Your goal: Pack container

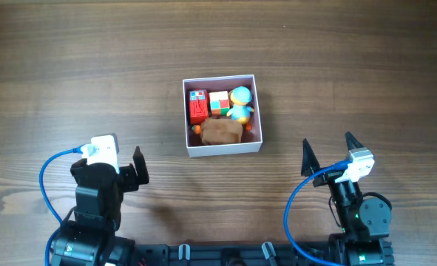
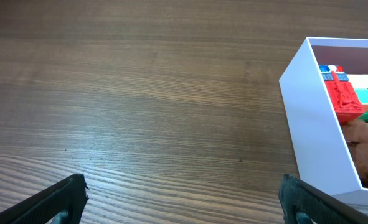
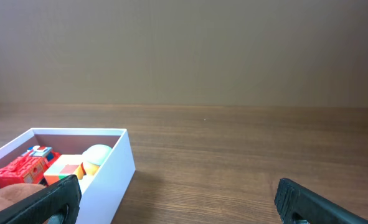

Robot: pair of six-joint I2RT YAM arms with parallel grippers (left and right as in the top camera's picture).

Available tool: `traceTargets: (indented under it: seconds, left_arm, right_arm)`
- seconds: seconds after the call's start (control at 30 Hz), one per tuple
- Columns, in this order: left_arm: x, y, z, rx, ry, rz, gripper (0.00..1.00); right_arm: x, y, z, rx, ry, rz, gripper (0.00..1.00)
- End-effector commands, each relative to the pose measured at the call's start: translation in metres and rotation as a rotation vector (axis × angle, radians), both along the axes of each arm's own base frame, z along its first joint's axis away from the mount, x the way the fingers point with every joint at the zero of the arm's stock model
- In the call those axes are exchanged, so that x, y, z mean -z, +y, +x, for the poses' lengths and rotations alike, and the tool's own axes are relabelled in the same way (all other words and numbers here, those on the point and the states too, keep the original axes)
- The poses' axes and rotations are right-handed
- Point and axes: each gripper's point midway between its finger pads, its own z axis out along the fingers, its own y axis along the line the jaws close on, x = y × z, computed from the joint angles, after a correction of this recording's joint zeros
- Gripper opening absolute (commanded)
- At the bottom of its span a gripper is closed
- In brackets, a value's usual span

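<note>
Both the left gripper (image 1: 118, 159) and the right gripper (image 1: 327, 144) gape wide and empty low in the overhead frame. The container (image 1: 225, 150), holding toys (image 1: 218, 111), sits centre-frame, above and between them, neither clearly nearer.

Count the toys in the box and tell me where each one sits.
4. In the box: a red toy far left, a coloured cube far middle, a blue-and-yellow figure far right, a brown toy along the near side. Smaller ones may hide underneath.

Matt wood-grain table (image 1: 70, 66), smooth white container (image 1: 225, 151), perhaps card
</note>
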Motion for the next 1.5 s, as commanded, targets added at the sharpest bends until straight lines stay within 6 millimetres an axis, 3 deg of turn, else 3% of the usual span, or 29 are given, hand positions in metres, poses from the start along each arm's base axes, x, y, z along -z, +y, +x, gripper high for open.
traceTargets:
  seconds: [0.0,0.2,0.33,0.47,0.73,0.93,1.17,1.47]
  left_arm:
    - [-0.005,0.01,-0.004,-0.031,-0.028,0.007,1.0]
    - [-0.024,0.002,-0.021,0.024,-0.15,-0.106,1.0]
    - [-0.022,0.003,-0.024,0.019,-0.221,-0.126,1.0]
    - [-0.018,-0.005,-0.014,0.064,-0.328,-0.149,1.0]
    - [-0.028,-0.03,0.014,0.219,-0.593,-0.194,1.0]
    - [0.001,-0.034,0.018,0.241,-0.547,-0.202,1.0]
    - [0.002,-0.034,0.018,0.231,-0.542,-0.225,1.0]
    - [0.004,-0.019,0.02,0.109,-0.54,-0.298,1.0]
  right_arm:
    - [-0.001,-0.003,0.0,0.017,-0.007,-0.009,1.0]
    - [-0.001,-0.003,0.0,0.017,-0.007,-0.009,1.0]
    - [-0.001,-0.003,0.0,0.017,-0.007,-0.009,1.0]
    - [-0.001,-0.003,0.0,0.017,-0.007,-0.009,1.0]
    - [-0.001,-0.003,0.0,0.017,-0.007,-0.008,1.0]
    - [-0.001,-0.003,0.0,0.017,-0.007,-0.009,1.0]
    - [-0.001,-0.003,0.0,0.017,-0.007,-0.009,1.0]
    - [-0.001,-0.003,0.0,0.017,-0.007,-0.009,1.0]
